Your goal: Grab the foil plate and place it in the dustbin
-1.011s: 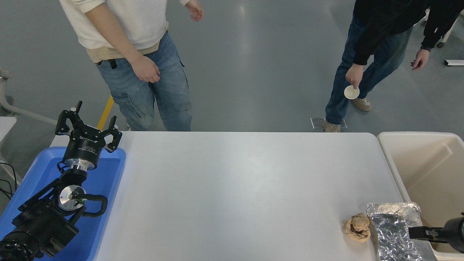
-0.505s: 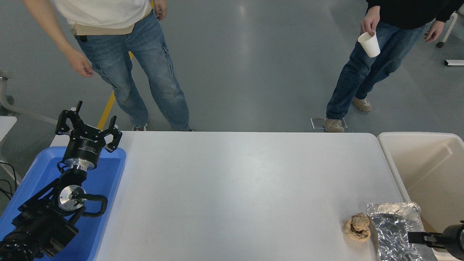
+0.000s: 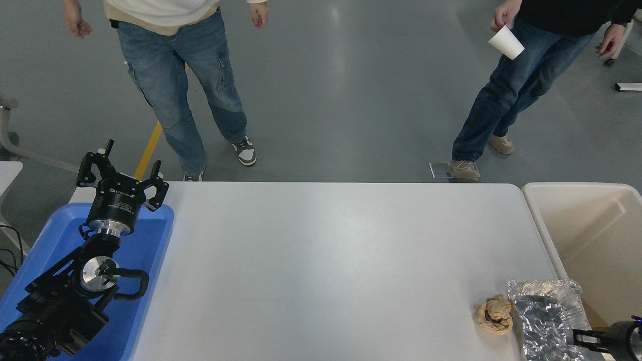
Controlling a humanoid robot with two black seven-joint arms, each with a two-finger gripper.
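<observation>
Approaching the shiny crinkled silver foil plate (image 3: pixel 546 318) at the desk's near right corner, beside the cream plastic dustbin (image 3: pixel 592 235), we cannot tell the opening of our right tool (image 3: pixel 582 337); next, secure the rim.

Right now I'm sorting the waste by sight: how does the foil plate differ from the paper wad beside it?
The foil plate is shiny silver; the paper wad is dull tan. The foil plate is a roughly rectangular tray with a raised rim; the paper wad is a crumpled lump. The foil plate is larger and lies nearer the dustbin; the paper wad lies on its other side. Both rest on the white table.
</observation>
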